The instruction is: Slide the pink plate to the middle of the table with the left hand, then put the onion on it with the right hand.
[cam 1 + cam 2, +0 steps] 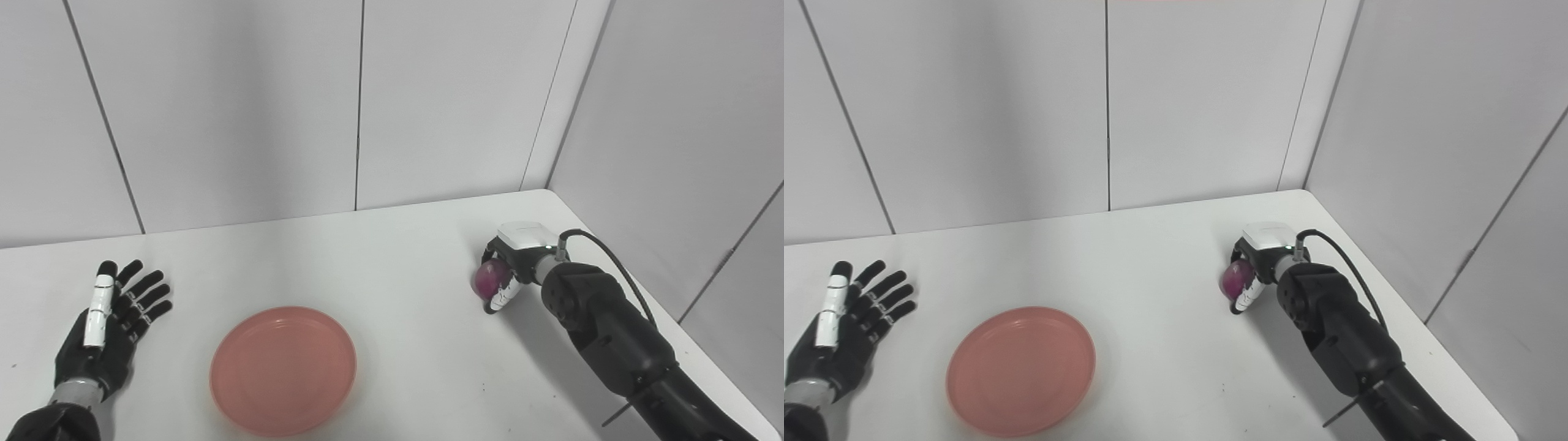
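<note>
The pink plate (283, 370) lies flat near the front of the white table (392, 257), a little left of its middle, with nothing on it. My left hand (107, 327) rests open on the table to the left of the plate, apart from it, fingers spread and pointing away. At the right side of the table my right hand (509, 264) is curled around the purple onion (491, 278), which shows on the hand's left side, low over or on the tabletop. Part of the onion is hidden by the fingers.
Grey wall panels (245, 110) stand right behind the table and along its right side. The table's right edge (686, 331) runs close beside my right forearm. A black cable (606, 251) loops off the right wrist.
</note>
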